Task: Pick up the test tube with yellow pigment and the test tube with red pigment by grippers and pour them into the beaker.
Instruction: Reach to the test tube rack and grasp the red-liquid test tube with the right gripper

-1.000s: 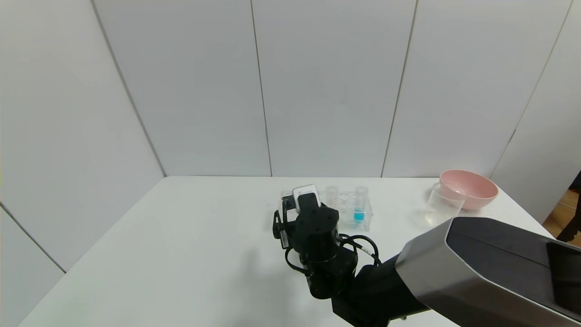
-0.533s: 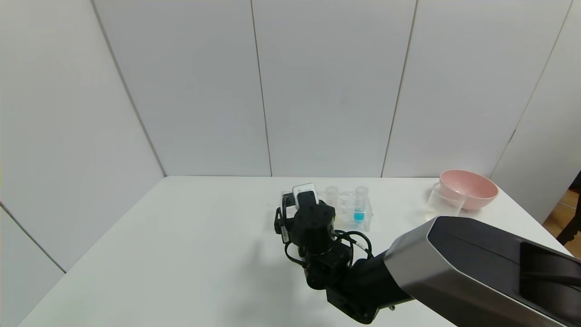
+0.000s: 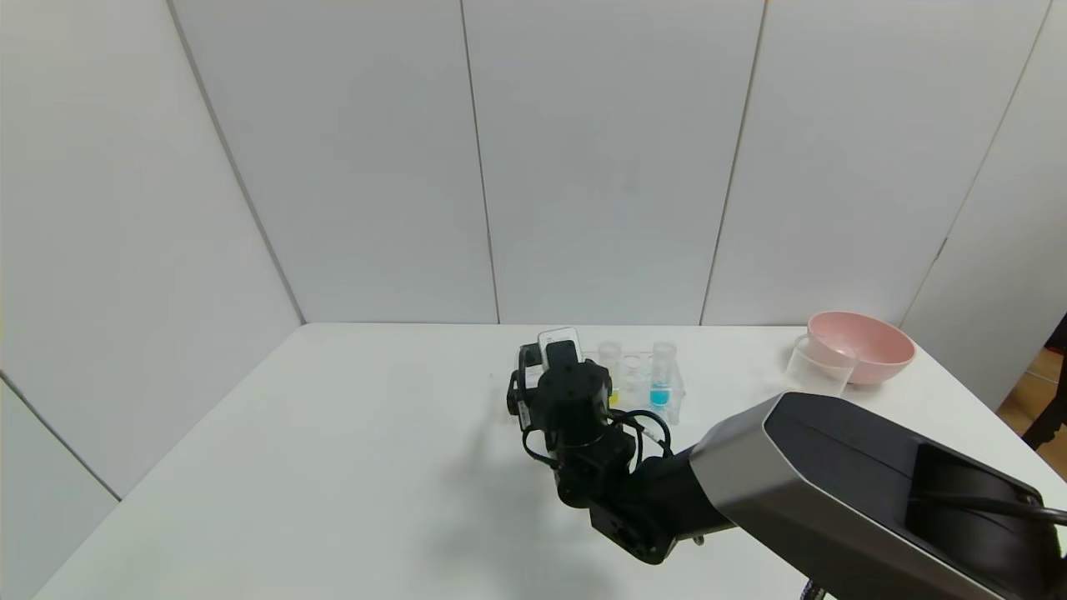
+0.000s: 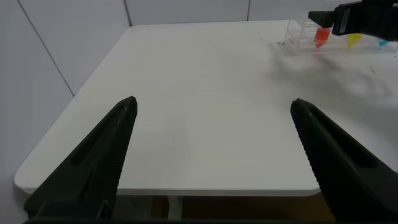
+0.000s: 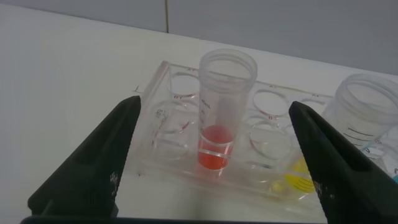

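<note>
Head view high over table (image 3: 350,433), right wrist close on rack (image 5: 186,118), left wrist far, rack shared

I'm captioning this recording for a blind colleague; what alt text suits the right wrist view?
The right gripper, open, frames a small clear ridged test tube with red pigment standing upright in a clear plastic rack on a white table. A second clear tube with yellow pigment stands in the rack beside it.

Clear plastic tube rack (image 3: 646,392) mid-table w/ small ridged-top tubes in it; clear straight-sided beaker (image 3: 819,367) right of rack, just before pink bowl (image 3: 861,346).
</note>
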Motion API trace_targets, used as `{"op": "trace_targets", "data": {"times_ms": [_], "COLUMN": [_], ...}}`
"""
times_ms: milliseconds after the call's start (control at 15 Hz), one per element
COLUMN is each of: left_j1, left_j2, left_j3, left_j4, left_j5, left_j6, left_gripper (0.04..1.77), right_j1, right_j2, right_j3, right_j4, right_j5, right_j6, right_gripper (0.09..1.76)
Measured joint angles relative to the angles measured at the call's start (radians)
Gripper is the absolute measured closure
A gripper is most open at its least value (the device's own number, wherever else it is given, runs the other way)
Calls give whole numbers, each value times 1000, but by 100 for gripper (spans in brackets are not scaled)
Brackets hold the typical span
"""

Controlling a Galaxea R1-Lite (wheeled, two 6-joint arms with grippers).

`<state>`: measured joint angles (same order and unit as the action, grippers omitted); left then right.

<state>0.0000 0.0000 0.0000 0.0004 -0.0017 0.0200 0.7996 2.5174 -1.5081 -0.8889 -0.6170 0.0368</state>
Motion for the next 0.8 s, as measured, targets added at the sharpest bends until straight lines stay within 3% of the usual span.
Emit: {"op": "trace_targets", "data": {"times_ms": [800], "left_j1": [0], "left_j2": [0], "left_j3": [0], "left_j4": [0], "left_j5": [0], "left_j6": [0], "left_gripper": [5], "right_j1": [-33], "right_j2": [49], "right_j3": [-116], "right_j4": [38], "right_j5": [-1], "right_j6": [0], "right_gripper": [14]}}
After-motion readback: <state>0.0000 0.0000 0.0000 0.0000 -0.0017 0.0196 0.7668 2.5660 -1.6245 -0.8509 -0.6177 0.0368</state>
